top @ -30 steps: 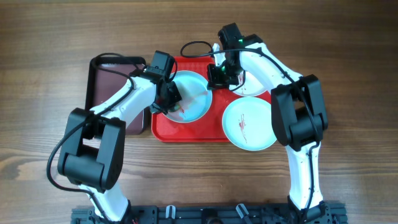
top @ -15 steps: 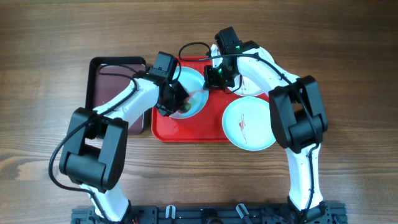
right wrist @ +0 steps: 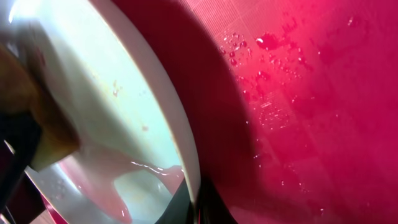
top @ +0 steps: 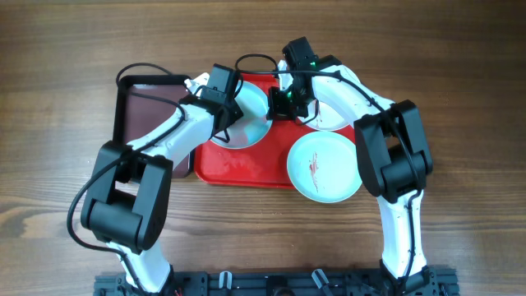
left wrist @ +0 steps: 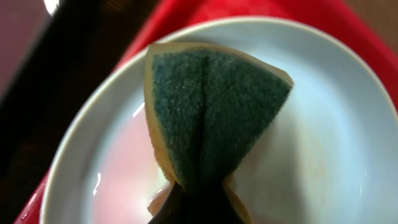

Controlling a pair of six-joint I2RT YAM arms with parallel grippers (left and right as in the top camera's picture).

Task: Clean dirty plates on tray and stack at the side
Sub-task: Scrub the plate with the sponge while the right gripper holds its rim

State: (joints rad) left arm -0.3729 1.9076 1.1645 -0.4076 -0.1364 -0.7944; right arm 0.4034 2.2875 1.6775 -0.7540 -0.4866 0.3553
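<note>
- Right, overhead first: the left gripper [top: 228, 115] is down over the pale blue plate [top: 246, 133], and the right gripper [top: 282, 104] meets that plate's rim from the opposite side. The plate is on the red tray [top: 246, 171].
- Beyond the right gripper, under its arm, lies a white plate [top: 335, 115]. Nearer the robot's base is a smeared plate [top: 323, 167] with red streaks at its centre, overhanging the tray's edge.
- Outboard of the left gripper, a dark tray [top: 136, 111] lies just beside the red one.
- Now the left wrist: the left gripper [left wrist: 193, 208] is clamped on a folded sponge [left wrist: 211, 112], green scouring face up with a yellow edge. The pale blue plate [left wrist: 323, 162] spreads out just ahead of the fingers, wet with a pinkish film.
- Over to the right wrist: the right gripper [right wrist: 194, 205] is pinched shut on the rim of the pale blue plate [right wrist: 124, 118], which is tilted up, its shadow on the red tray [right wrist: 323, 124]. Water droplets [right wrist: 267, 43] bead the tray ahead, and the sponge [right wrist: 37, 118] presses the plate's inner face on the far side.
</note>
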